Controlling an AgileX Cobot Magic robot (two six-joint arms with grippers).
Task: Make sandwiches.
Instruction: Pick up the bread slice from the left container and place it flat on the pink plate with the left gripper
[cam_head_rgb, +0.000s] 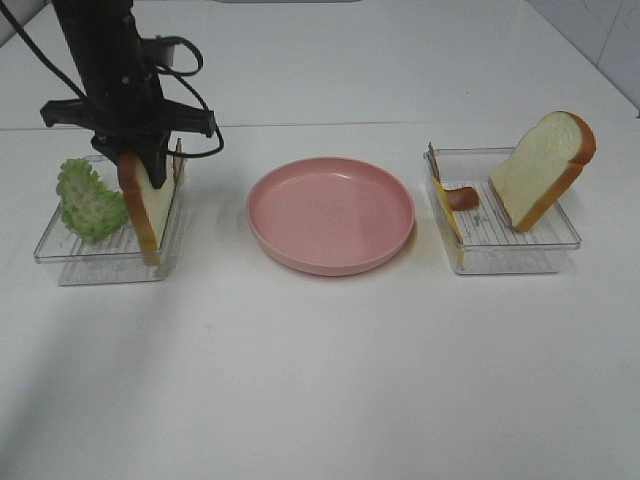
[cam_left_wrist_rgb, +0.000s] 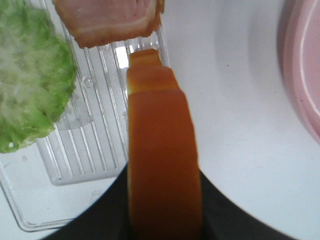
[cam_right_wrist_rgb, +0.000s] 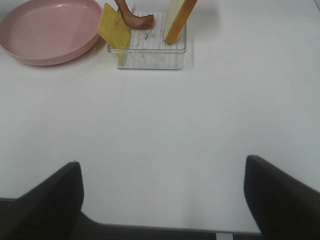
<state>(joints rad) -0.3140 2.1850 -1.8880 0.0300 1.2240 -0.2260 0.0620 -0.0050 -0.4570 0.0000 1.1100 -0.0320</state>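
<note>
Orange-crusted bread slice pinched in left tool, bacon strip cut off in wrist view, right tool spread wide

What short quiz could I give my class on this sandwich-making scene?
1. True or false: the pink plate holds food.
2. The left gripper is shut on: A) cheese B) bread slice C) bacon.
3. Which tray holds the lettuce?
Key: 1 false; 2 B; 3 the left tray.
</note>
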